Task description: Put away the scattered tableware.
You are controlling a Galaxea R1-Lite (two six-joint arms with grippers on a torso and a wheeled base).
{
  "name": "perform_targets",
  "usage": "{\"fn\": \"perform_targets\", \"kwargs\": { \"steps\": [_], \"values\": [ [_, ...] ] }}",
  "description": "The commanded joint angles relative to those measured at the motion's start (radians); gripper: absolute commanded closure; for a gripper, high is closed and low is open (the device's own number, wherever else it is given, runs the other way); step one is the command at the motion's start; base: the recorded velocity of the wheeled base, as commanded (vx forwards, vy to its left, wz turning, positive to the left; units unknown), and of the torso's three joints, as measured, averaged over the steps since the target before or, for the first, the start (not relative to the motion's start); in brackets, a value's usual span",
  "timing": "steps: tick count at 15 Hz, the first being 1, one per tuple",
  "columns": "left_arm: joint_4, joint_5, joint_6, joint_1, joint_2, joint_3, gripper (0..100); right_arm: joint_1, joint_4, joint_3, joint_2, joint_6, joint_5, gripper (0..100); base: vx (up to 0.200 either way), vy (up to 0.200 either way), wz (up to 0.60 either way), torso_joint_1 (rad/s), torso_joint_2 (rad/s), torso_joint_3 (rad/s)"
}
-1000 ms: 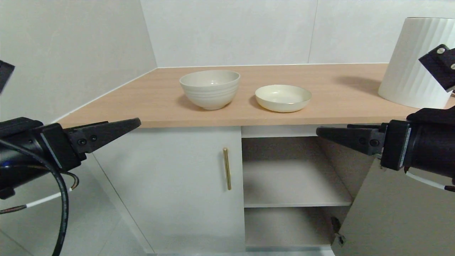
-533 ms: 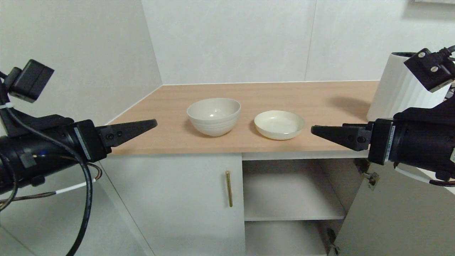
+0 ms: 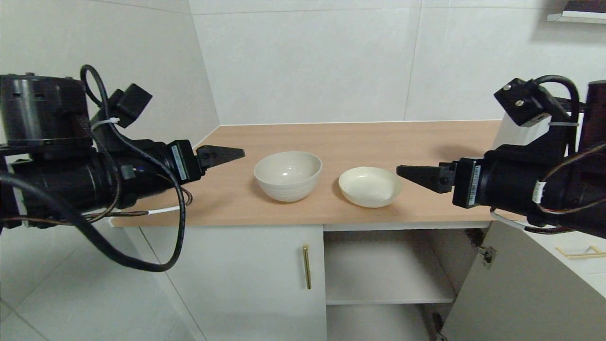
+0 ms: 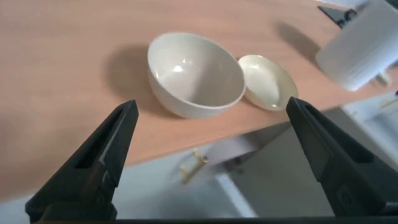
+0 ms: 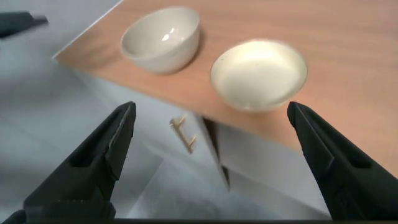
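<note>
We judged the work not yet begun: both pieces of tableware sat on the tabletop (image 3: 341,137), and neither was held. The deep bowl (image 3: 288,175) stood upright near the front edge, above the closed cupboard door (image 3: 246,279). The shallow dish (image 3: 369,186) lay just beside it to the right, with a narrow gap between them, above the open half of the cupboard.

The left gripper (image 3: 234,153) hung over the left end of the tabletop, level with the bowl and short of it. Its jaws were wide apart and held nothing. The right gripper (image 3: 407,172) hung near the dish's right rim, its jaws likewise wide apart and holding nothing.

As we saw it, the whole job was left: each piece had to be taken up and carried down into the cupboard. The open door (image 3: 511,284) stood swung out on the right, and the shelf (image 3: 383,279) inside was open to reach, so a place seemed ready.

A brass handle (image 3: 306,266) ran down the closed door. A white ribbed container (image 4: 364,43) stood at the far right of the tabletop, behind the right arm.

We thought two things might get in the way. The open door hung below the right arm and could crowd its way down to the shelf. The bowl and dish sat so close together that there was little room between them.
</note>
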Motion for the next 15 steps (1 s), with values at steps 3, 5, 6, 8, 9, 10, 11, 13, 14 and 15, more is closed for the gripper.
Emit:
{"fn": "perform_targets", "kwargs": {
  "steps": [3,5,6,8,9,10,11,13,14,15],
  "values": [
    [0.256,0.043,-0.077,-0.008,0.067,-0.172,0,-0.034,0.154,-0.182,0.143,0.101,-0.085,0,0.000,0.000,0.00,0.000,0.00,0.000],
    [0.239,0.058,-0.120,-0.016,0.107,-0.184,0,-0.041,0.275,-0.277,0.187,0.154,-0.158,0,0.000,0.000,0.00,0.000,0.00,0.000],
    [0.190,0.112,-0.140,-0.039,0.159,-0.184,0,-0.057,0.278,-0.306,0.236,0.197,-0.204,0,0.000,0.000,0.00,0.000,0.00,0.000],
    [0.122,0.205,-0.154,-0.070,0.242,-0.184,0,-0.070,0.275,-0.309,0.267,0.199,-0.214,0,0.000,0.000,0.00,0.000,0.00,0.000],
    [0.101,0.222,-0.155,-0.079,0.273,-0.184,0,-0.070,0.275,-0.309,0.270,0.199,-0.213,0,0.000,0.000,0.00,0.000,0.00,0.000],
    [0.091,0.222,-0.155,-0.083,0.296,-0.184,0,-0.072,0.275,-0.307,0.270,0.199,-0.213,0,0.000,0.000,0.00,0.000,0.00,0.000],
    [0.082,0.219,-0.157,-0.088,0.311,-0.184,0,-0.072,0.275,-0.307,0.269,0.199,-0.214,0,0.000,0.000,0.00,0.000,0.00,0.000],
    [0.051,0.221,-0.170,-0.090,0.334,-0.184,0,-0.074,0.275,-0.307,0.266,0.200,-0.214,0,0.000,0.000,0.00,0.000,0.00,0.000],
    [0.044,0.219,-0.181,-0.090,0.337,-0.185,0,-0.074,0.274,-0.307,0.266,0.200,-0.214,0,0.000,0.000,0.00,0.000,0.00,0.000],
    [0.025,0.218,-0.198,-0.090,0.340,-0.184,0,-0.074,0.275,-0.306,0.264,0.200,-0.214,0,0.000,0.000,0.00,0.000,0.00,0.000]
  ]
}}
